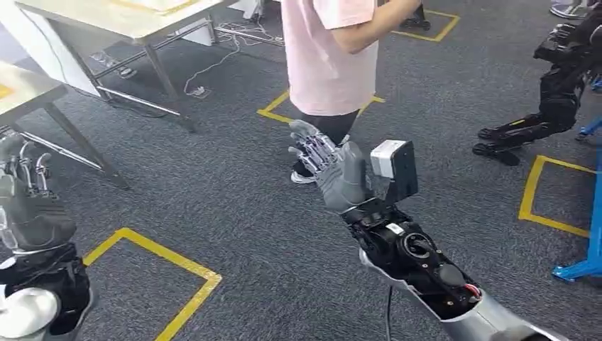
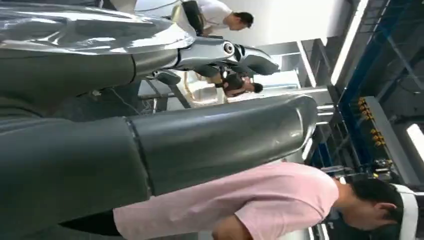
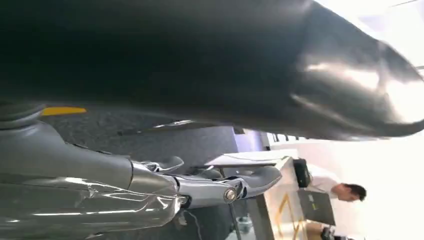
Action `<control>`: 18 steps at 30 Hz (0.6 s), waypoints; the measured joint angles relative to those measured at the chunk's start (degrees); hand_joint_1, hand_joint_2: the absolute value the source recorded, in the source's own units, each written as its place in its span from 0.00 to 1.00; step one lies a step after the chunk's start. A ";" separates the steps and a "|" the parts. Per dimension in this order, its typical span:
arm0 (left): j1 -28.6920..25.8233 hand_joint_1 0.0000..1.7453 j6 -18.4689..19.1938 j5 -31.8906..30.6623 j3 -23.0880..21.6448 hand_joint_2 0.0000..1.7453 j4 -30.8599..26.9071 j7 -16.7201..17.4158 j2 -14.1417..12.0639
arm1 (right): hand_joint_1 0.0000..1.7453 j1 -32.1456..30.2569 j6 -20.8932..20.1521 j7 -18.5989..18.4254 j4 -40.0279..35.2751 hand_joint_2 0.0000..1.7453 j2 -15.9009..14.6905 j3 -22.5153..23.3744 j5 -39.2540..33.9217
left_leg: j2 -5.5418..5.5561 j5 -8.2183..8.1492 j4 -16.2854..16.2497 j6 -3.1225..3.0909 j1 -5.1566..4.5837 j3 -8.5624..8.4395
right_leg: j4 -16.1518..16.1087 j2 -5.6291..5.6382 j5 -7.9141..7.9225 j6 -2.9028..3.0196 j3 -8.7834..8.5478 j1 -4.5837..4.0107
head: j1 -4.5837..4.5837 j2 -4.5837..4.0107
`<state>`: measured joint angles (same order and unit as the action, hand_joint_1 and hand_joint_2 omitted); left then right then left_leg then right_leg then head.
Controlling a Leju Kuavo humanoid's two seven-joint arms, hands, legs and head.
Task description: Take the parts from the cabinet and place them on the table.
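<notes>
My right hand [image 1: 332,165] is raised in the middle of the head view, fingers up and spread, with nothing in it. My left hand [image 1: 28,195] stands at the lower left, fingers upright and apart, also holding nothing. In the left wrist view the thick thumb [image 2: 210,145] and the silver fingers [image 2: 220,52] are stretched out with nothing between them. The right wrist view likewise has its thumb [image 3: 280,75] and fingers [image 3: 220,187] extended and bare.
A person in a pink shirt [image 1: 323,53] stands just beyond my right hand. Tables [image 1: 121,21] stand at the upper left. A dark robot [image 1: 561,92] and a blue frame [image 1: 589,241] are on the right. Yellow tape squares [image 1: 152,249] mark the grey carpet.
</notes>
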<state>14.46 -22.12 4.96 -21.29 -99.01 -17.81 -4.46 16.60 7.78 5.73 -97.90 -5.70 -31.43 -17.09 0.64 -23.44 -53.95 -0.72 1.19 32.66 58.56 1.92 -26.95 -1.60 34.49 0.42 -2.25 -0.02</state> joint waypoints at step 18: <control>0.96 0.00 -0.04 0.04 0.02 0.00 0.04 0.63 0.22 | 0.00 -0.31 0.55 -0.35 -0.39 0.00 0.57 -0.13 0.92 | -1.01 -9.44 -17.57 2.62 -0.45 7.41 | -4.37 -1.12 2.80 2.47 -2.76 -0.02 | 0.05 0.02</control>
<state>15.42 -22.16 5.01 -21.27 -98.97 -17.18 -4.24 16.28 8.33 5.38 -98.29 -5.14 -31.56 -16.17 -0.38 -32.87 -71.52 1.90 0.74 40.07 54.19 0.80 -24.16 0.87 31.73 0.40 -2.21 0.00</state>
